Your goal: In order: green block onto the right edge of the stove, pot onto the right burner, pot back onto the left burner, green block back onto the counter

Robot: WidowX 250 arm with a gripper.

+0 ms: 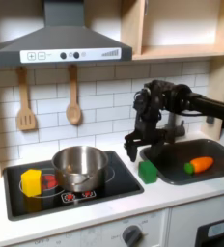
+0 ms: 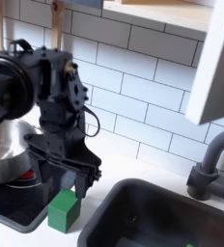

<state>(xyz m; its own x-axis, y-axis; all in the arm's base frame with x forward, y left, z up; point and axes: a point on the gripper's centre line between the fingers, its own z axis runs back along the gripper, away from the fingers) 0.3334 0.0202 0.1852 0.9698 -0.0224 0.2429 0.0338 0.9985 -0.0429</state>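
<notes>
In the first exterior view, the stove (image 1: 112, 185) lay well to the left of the gripper (image 1: 136, 145). A yellow block (image 1: 31, 180) sat on its left burner, farthest from the gripper. The pot (image 1: 80, 166) stood nearer, in the middle of the stove, upright and still well off to the gripper's left. Two wooden utensils (image 1: 25, 101) hung on the tiled wall above, up and to the left of the gripper.

The gripper hung pointing down from the dark arm (image 1: 182, 101), over the white desk (image 1: 172, 198) strip between stove and sink. Its jaws stood apart, released, with nothing between them. The block (image 1: 147, 172) sat on the desk just below the gripper and slightly to its right, by the stove's right edge, apart from the fingertips.

To the gripper's right lay the sink (image 1: 220, 152), with a toy carrot (image 1: 199, 165) resting inside it, lower than the gripper and well apart from it.

In the second exterior view, the pot (image 2: 6, 150) showed at the left, behind and left of the gripper (image 2: 70, 166). The block (image 2: 63, 212) stood below the gripper's open fingers, beside the stove (image 2: 17, 205) corner. The sink (image 2: 153, 217) and a grey faucet (image 2: 212, 166) lay to the gripper's right.
</notes>
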